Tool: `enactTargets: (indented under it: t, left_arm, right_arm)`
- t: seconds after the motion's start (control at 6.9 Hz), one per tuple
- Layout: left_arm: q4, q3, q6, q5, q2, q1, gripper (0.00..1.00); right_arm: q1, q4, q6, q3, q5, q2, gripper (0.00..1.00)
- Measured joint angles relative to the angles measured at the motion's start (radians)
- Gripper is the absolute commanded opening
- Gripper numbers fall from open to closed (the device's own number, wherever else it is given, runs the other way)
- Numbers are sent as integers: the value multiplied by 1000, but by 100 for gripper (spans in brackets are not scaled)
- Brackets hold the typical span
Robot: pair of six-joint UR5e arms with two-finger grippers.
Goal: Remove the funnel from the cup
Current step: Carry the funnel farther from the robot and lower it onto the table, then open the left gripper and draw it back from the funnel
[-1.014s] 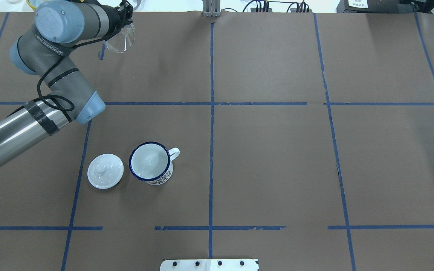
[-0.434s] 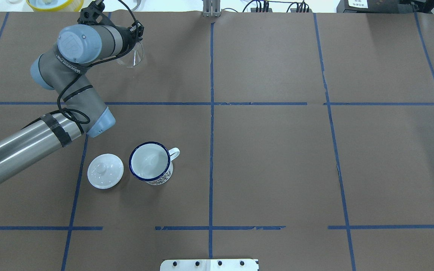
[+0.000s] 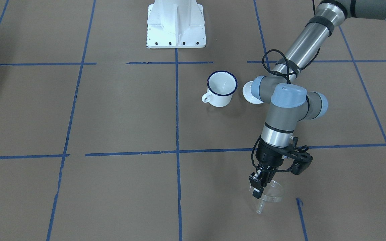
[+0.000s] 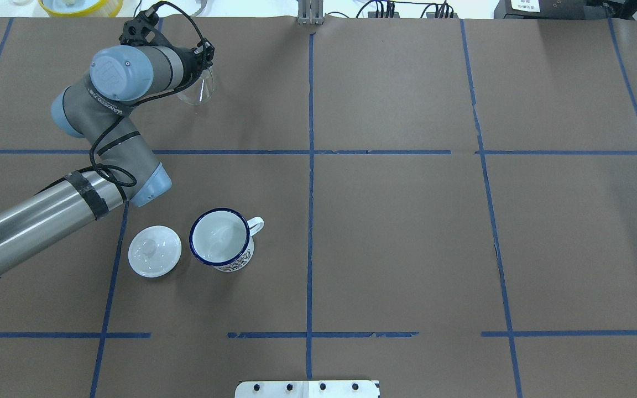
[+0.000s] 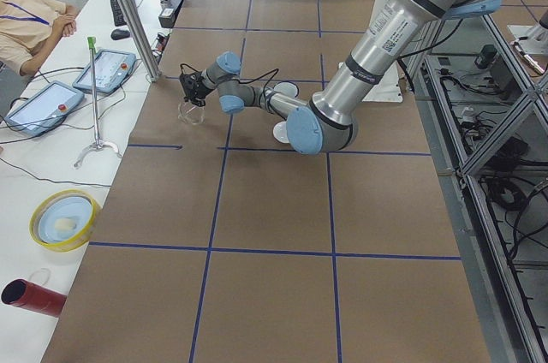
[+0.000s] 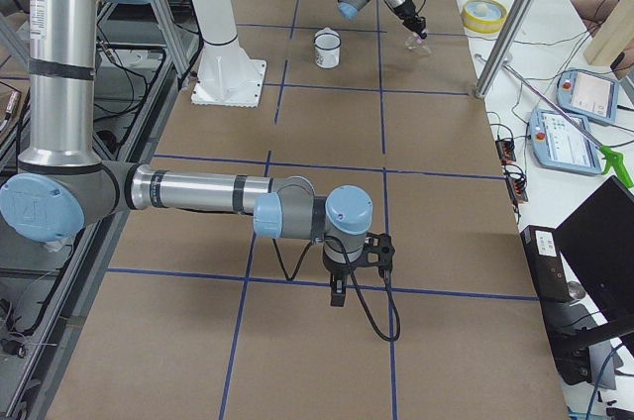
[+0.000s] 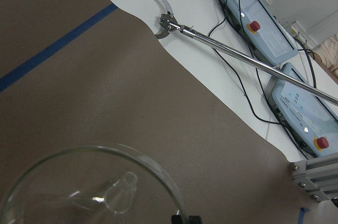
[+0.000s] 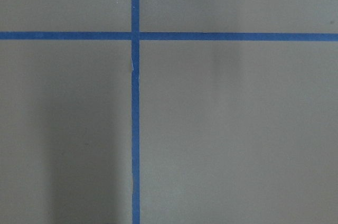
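- 1 clear funnel (image 3: 274,193) was held at its wide rim by the left gripper (image 3: 257,188), whose 2 fingers were closed narrowly on the rim's edge.
- The funnel was held tilted, with its short spout pointed down toward the brown paper-covered table (image 4: 407,232); whether the spout touched the paper could not be told.
- The funnel was kept out of the white enamel mug (image 4: 222,239) and well apart from it, near the table's far edge on the robot's left side.
- The mug was stood upright, with its dark blue rim up and its small loop handle turned toward the table's middle.
- 1 white domed lid (image 4: 154,251) with a knob was laid just beside the mug, on the side away from the handle, with a narrow gap between the 2.
- The right gripper (image 6: 337,291) was pointed down over a crossing of blue tape lines (image 8: 135,36), well apart from the mug; it was fully open.
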Motion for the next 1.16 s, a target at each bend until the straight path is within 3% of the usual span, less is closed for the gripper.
enactTargets:
  t: [0.43,0.87,1.16]
  left_arm:
    - [39,-31,47,-13,-3,-1,100]
    - [476,-285,220,-216,4,-25,100]
    - [802,-541,343,-301,64,-26,100]
  right_arm:
    - [0,0,0,0,0,0,100]
    - [0,0,0,0,0,0,100]
    - [0,0,0,0,0,0,100]
